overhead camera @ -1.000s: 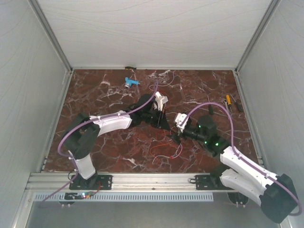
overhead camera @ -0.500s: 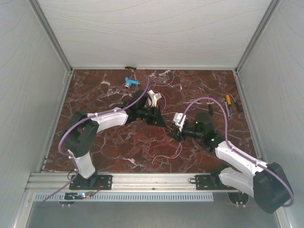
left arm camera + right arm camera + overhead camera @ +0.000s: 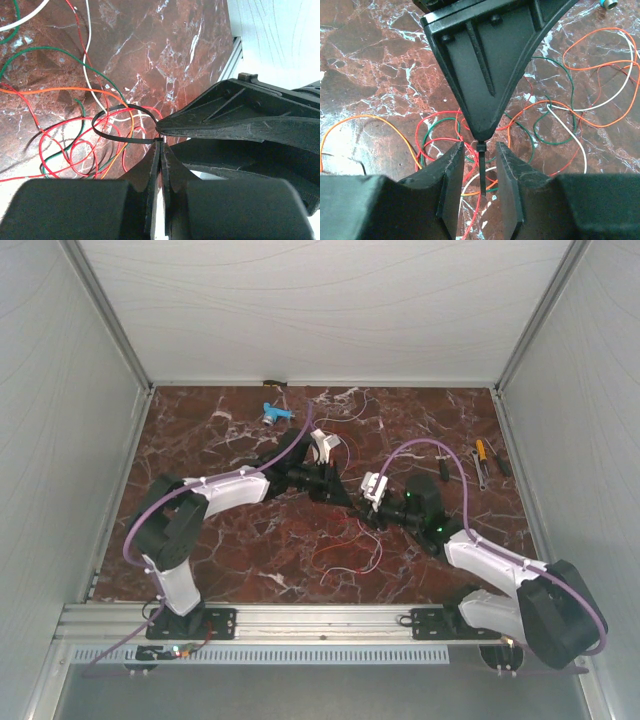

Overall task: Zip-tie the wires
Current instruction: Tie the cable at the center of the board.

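The wires, thin red, orange, green and white strands, lie curled on the marble in the left wrist view (image 3: 60, 91), in the right wrist view (image 3: 567, 129) and in the top view (image 3: 347, 569). A black zip tie (image 3: 122, 138) forms a loop around some strands. My left gripper (image 3: 160, 145) is shut on the tie at its head. It is at table centre in the top view (image 3: 345, 496). My right gripper (image 3: 480, 150) is open, its fingers on either side of the tie's free tail (image 3: 482, 172) without touching it. The two grippers meet tip to tip (image 3: 362, 512).
A small blue-and-white plastic piece (image 3: 277, 412) lies near the back wall. Hand tools (image 3: 483, 458) lie at the right side, with a dark piece (image 3: 441, 466) beside them. More thin wire curls at the back centre (image 3: 345, 406). Walls enclose the marble table on three sides.
My right arm has come down a little and partly closed its gripper, bringing its open fingers around the tie's tail. My left gripper has turned slightly in place, still holding the tie.
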